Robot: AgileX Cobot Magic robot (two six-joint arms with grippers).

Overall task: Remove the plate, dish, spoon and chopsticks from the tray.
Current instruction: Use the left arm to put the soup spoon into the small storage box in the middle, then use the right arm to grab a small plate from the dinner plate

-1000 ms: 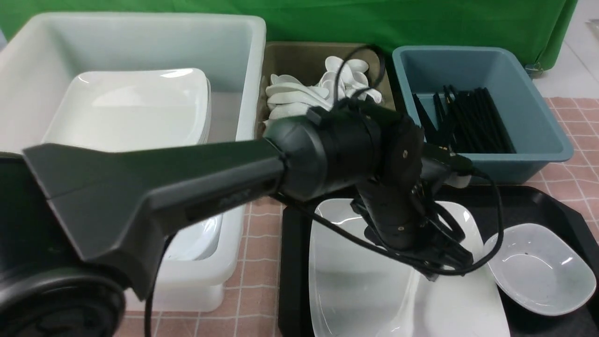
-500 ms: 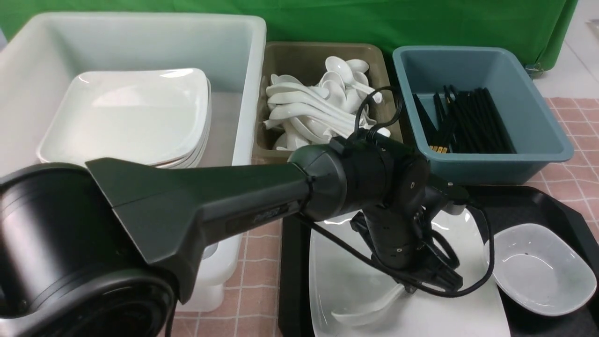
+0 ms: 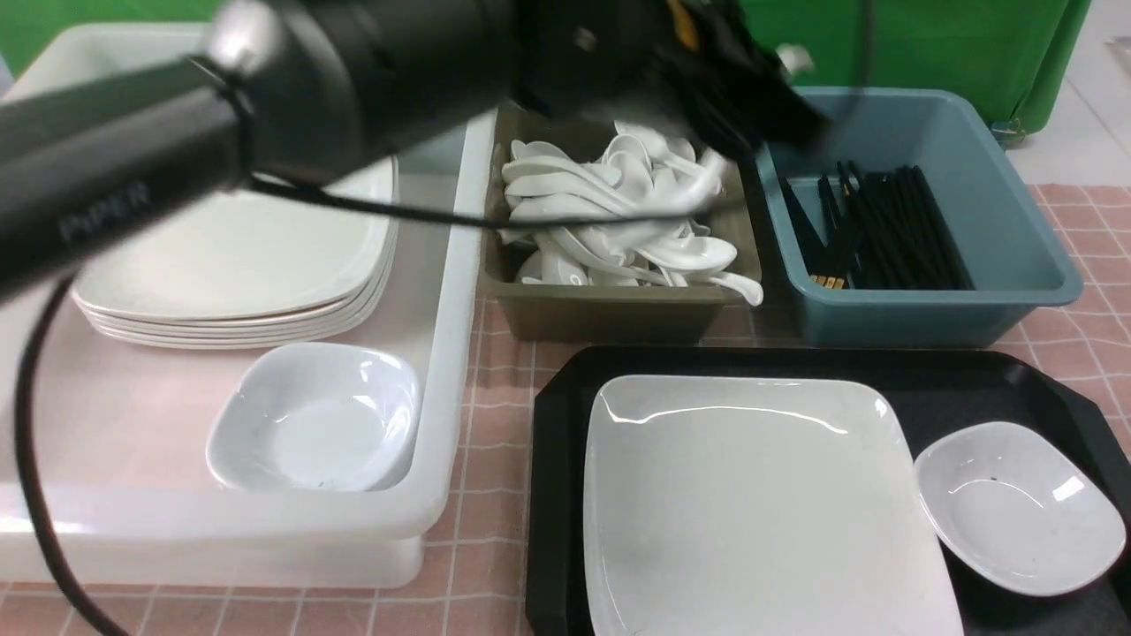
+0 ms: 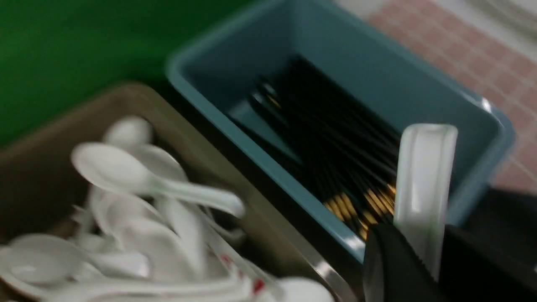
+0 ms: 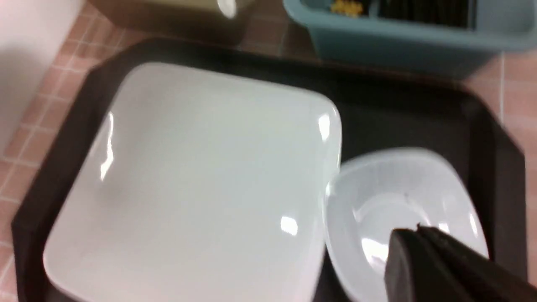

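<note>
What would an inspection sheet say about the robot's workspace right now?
Surface: pink checked cloth.
Job's things: plate and dish on the black tray; spoon held up off it; no chopsticks seen on the tray.
Clutter: olive tub of spoons, blue tub of chopsticks, white bin with stacked plates and a bowl.
Grippers: left end effector shut on the spoon's handle; right end effector shut, nothing seen in it.
Cables: black cable along the left arm.
Surroundings: green cloth behind.
</note>
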